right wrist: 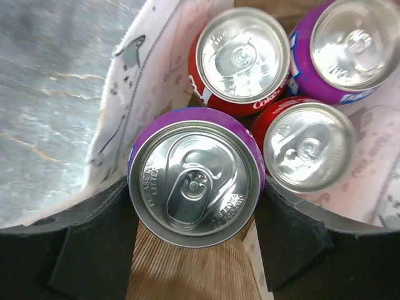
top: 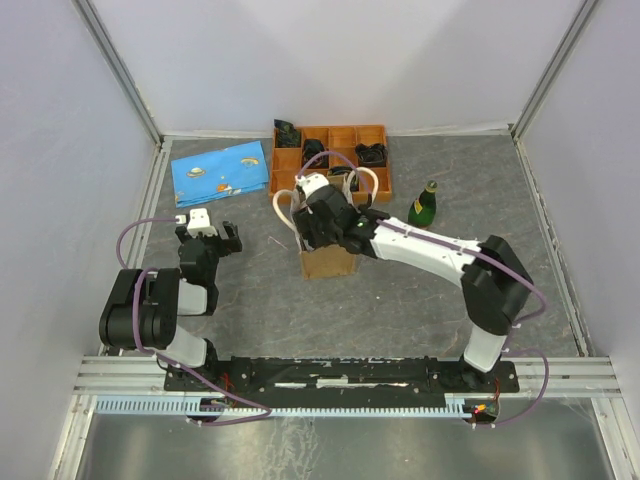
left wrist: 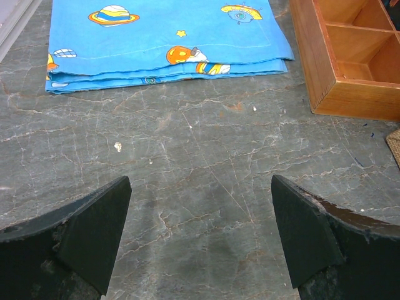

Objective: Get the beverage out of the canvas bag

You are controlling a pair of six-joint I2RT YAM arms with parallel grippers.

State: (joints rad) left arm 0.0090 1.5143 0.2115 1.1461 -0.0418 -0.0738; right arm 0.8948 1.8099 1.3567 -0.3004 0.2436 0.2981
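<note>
Two fingers of the right hand (right wrist: 194, 190) clamp the purple can (right wrist: 195, 156) inside the canvas bag (right wrist: 156, 56).

Top camera high, looking down on the canvas bag (top: 328, 263), left wrist low left of it, sharing the orange tray (left wrist: 325, 75) with top, right wrist close, straight down into it.

Bag (top: 330, 265) is packed tight: purple can (right wrist: 195, 178) up front, red can (right wrist: 244, 56) and second red can (right wrist: 309, 147) close behind, fourth can (right wrist: 353, 44) in far corner, lining (right wrist: 144, 81) crowding its left. Left gripper (left wrist: 200, 181) has bare table (left wrist: 187, 125) ahead; cloth (left wrist: 162, 37), tray (left wrist: 337, 81) further out.
</note>
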